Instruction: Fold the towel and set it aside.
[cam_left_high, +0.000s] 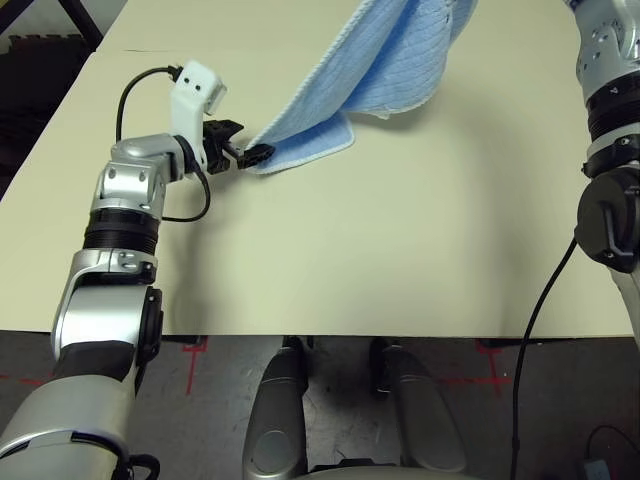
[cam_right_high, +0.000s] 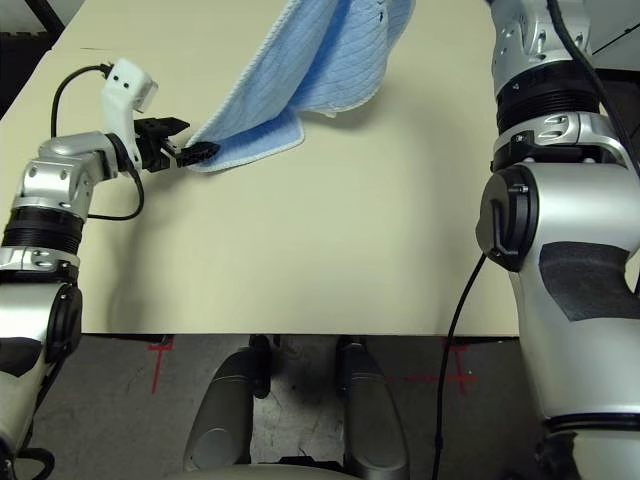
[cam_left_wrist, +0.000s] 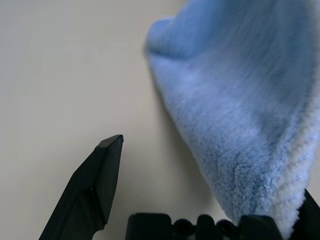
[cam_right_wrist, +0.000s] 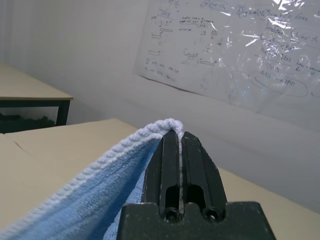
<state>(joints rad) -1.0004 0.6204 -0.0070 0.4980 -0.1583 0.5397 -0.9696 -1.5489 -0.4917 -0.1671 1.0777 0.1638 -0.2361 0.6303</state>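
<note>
The light-blue towel (cam_left_high: 385, 65) hangs stretched from high at the back of the table down to its lower corner (cam_left_high: 300, 150), which rests on the tabletop. My left gripper (cam_left_high: 243, 143) is at that corner, open, with the towel's edge (cam_left_wrist: 250, 150) lying between its spread fingers (cam_left_wrist: 95, 190) and against the one on its near side. My right gripper (cam_right_wrist: 175, 136) is raised high and shut on the towel's white stitched edge (cam_right_wrist: 150, 131), holding the cloth up. The red marks on the floor are visible.
The cream table (cam_left_high: 400, 260) stretches wide in front of the towel, its front edge (cam_left_high: 350, 333) near my body. A black cable (cam_left_high: 135, 85) loops off my left wrist. A second table (cam_right_wrist: 30, 90) and a wall sheet with handwriting (cam_right_wrist: 240, 55) lie behind.
</note>
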